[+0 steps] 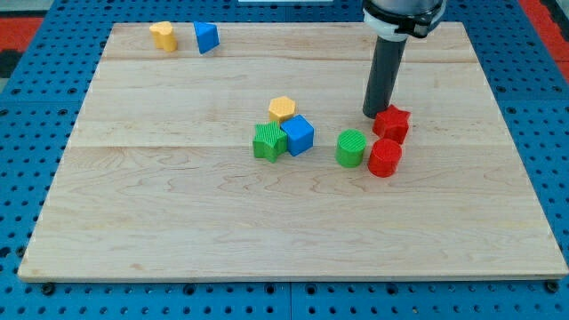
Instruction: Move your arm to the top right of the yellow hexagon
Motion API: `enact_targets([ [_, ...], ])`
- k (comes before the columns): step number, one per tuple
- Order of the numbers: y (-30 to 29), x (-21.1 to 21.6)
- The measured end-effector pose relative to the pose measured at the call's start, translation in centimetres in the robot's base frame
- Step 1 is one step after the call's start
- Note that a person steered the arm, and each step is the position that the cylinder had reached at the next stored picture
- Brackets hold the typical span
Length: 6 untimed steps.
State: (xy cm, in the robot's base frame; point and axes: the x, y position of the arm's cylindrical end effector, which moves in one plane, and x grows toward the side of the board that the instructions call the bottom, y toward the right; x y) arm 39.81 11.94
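The yellow hexagon (282, 108) sits near the middle of the wooden board, touching a blue cube (298, 135) below it on the right. A green block (268, 141) sits to the left of the blue cube. My tip (372, 115) is at the lower end of the dark rod, well to the right of the yellow hexagon and at about its height. It is right beside the top left edge of a red block (391, 124).
A green cylinder (351, 148) and a red cylinder (385, 157) lie below my tip. A yellow block (163, 36) and a blue block (206, 37) sit near the board's top left. The board (178, 204) lies on a blue pegboard.
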Motion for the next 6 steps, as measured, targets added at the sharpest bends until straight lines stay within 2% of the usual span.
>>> enact_targets([
  [1, 1.2, 4.4],
  [2, 1.6, 2.1],
  [3, 4.6, 2.5],
  [5, 3.9, 10.2],
  [6, 8.5, 7.2],
])
